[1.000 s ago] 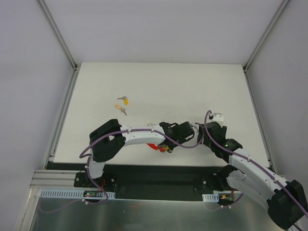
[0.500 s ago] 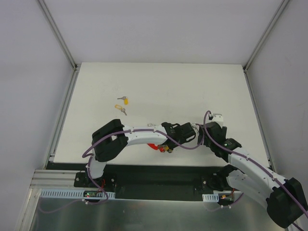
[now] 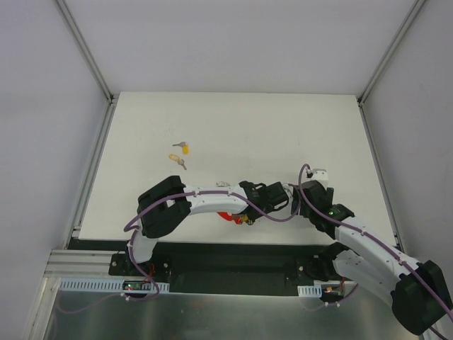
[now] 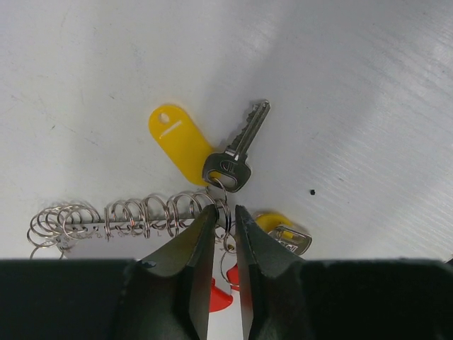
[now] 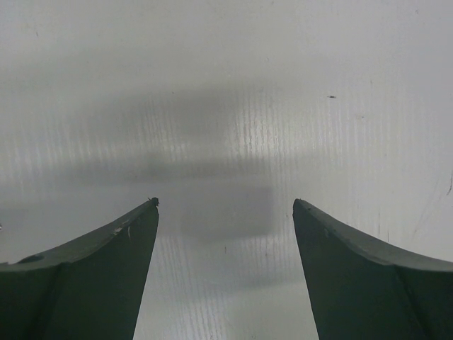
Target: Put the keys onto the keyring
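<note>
Keyring [image 4: 141, 216] lies near the table's [image 3: 283, 134] front edge, a key [image 4: 237, 152] seemingly hooked on already. Left gripper [image 4: 221, 212] has tightened, jaws narrow, nipping its end ring, so threading looks underway. Right gripper [image 5: 225, 205] gapes empty. Two keys [image 3: 184, 149] wait close together.

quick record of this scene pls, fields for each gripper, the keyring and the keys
left gripper: nearly closed, pinching a wire ring of the keyring
right gripper: open, empty, over the table
tagged key: at the fingertips, seems hooked on a ring
second key: yellow head, beside the right finger
loose keys: two, farther out, to the left
</note>
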Robot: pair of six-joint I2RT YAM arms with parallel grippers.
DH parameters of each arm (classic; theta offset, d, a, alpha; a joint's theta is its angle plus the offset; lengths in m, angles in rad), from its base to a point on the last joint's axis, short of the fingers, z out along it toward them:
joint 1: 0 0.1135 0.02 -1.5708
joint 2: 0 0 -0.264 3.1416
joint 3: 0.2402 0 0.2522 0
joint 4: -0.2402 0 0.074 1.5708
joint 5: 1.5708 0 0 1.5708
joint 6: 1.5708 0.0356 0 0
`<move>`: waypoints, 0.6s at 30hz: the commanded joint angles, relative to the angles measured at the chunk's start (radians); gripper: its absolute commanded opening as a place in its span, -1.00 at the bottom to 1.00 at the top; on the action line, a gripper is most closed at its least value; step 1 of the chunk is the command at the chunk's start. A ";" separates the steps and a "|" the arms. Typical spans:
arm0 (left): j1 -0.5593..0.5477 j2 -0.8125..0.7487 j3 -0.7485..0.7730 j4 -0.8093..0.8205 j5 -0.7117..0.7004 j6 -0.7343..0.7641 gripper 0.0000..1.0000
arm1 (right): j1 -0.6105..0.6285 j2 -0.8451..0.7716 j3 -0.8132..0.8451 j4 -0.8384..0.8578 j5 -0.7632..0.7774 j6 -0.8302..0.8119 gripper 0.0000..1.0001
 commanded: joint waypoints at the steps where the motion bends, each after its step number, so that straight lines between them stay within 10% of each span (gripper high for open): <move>1: -0.010 0.051 0.030 -0.016 -0.045 0.016 -0.70 | 0.019 -0.023 0.024 0.098 -0.074 -0.004 0.61; 18: -0.012 -0.098 -0.030 -0.015 -0.096 0.036 -1.00 | 0.015 -0.120 0.029 0.092 -0.103 -0.033 0.60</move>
